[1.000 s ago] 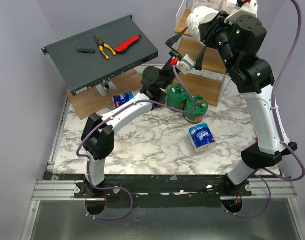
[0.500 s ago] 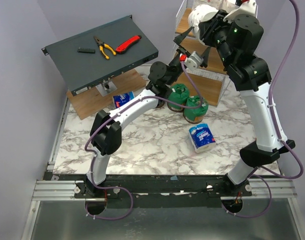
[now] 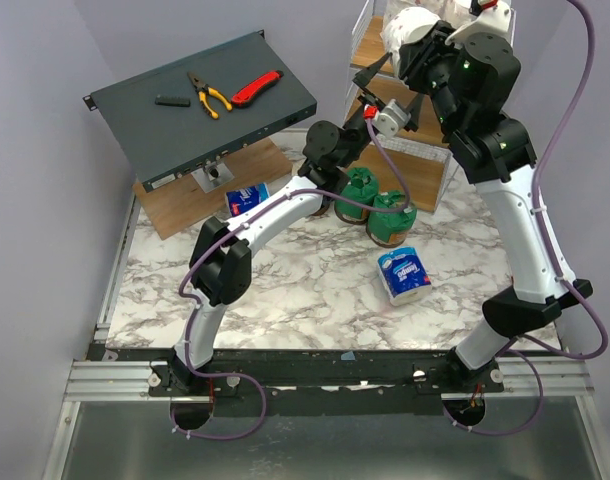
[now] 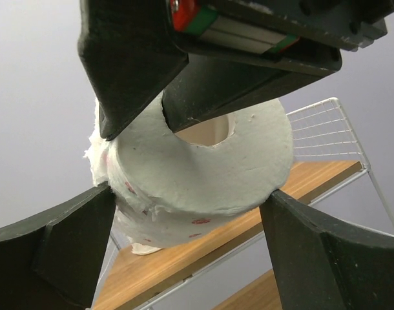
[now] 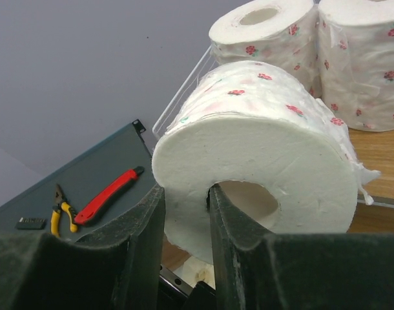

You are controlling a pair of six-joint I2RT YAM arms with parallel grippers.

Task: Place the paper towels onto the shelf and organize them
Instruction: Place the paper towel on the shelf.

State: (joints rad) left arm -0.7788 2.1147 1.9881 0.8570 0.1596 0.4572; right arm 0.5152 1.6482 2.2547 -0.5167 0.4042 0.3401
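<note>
The shelf (image 3: 417, 172) is standing at the table's far right corner. At its top tier's edge the right gripper (image 5: 186, 197) is pinching the wall of a pink-print roll (image 5: 261, 161), one finger inside the core. The left gripper (image 4: 187, 194) is spreading wide on either side of that roll, not clearly squeezing. Two arms are crowding one soft roll, so a mistimed release risks dropping it or knocking the two standing rolls (image 5: 265, 32). The grey box (image 3: 200, 110) is occupying the far left. Green-wrapped rolls (image 3: 360, 190) and blue-and-white packs (image 3: 403, 275) are sitting on the table.

white arm links (image 3: 520, 225), black joints (image 3: 225, 275), purple cables (image 3: 217, 437), green lights (image 3: 463, 66), dark tool fingers (image 4: 48, 252)
</note>
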